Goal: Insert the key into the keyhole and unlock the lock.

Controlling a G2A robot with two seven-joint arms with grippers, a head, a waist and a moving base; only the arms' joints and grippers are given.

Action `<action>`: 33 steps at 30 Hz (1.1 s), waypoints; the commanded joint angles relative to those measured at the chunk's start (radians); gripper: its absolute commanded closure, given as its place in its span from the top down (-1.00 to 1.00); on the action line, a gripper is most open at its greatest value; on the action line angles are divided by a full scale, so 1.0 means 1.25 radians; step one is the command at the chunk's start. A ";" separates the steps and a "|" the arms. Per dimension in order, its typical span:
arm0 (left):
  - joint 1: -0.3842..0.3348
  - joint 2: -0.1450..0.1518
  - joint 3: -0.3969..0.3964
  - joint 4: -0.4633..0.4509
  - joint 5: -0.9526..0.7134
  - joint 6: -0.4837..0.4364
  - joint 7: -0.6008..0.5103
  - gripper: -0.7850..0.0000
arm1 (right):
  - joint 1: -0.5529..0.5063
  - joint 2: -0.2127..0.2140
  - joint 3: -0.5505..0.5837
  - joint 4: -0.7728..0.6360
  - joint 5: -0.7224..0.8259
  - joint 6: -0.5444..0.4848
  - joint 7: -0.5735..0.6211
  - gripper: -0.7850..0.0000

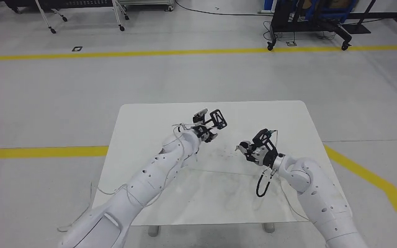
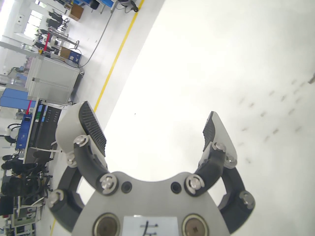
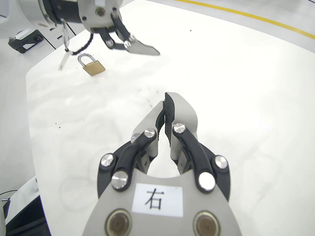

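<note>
A small brass padlock (image 3: 93,66) with a steel shackle lies on the white table (image 3: 221,74), just beneath the left arm's wrist. A metal ring with a pale flat piece (image 3: 63,62) hangs by that wrist; I cannot tell whether it is the key. My left gripper (image 2: 150,121) hovers open above the table with nothing between its ribbed pads (image 2: 93,126). It is past the padlock in the right wrist view, where one fingertip (image 3: 144,49) shows. My right gripper (image 3: 166,99) is shut, a thin metal piece sticking out from its fingertips, well short of the padlock.
In the top view the left gripper (image 1: 209,116) and right gripper (image 1: 243,149) face each other over the middle of the table (image 1: 273,118). A black cable (image 1: 263,185) loops under the right forearm. Yellow floor lines run past the table.
</note>
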 commanded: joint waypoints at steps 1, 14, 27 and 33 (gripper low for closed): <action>0.060 0.031 -0.067 -0.119 0.037 -0.008 -0.023 1.00 | 0.000 0.000 0.000 0.000 0.000 0.000 0.000 -1.00; 0.386 0.119 -0.338 -0.523 0.090 -0.089 -0.022 1.00 | 0.000 0.000 0.000 0.000 0.000 0.000 0.000 -1.00; 0.366 0.115 -0.332 -0.522 0.065 -0.062 0.050 1.00 | 0.002 -0.004 -0.005 0.005 0.103 -0.021 0.000 -1.00; 0.357 0.110 -0.352 -0.502 -0.069 -0.075 0.078 1.00 | 0.084 -0.012 -0.020 0.101 0.558 -0.062 0.164 -1.00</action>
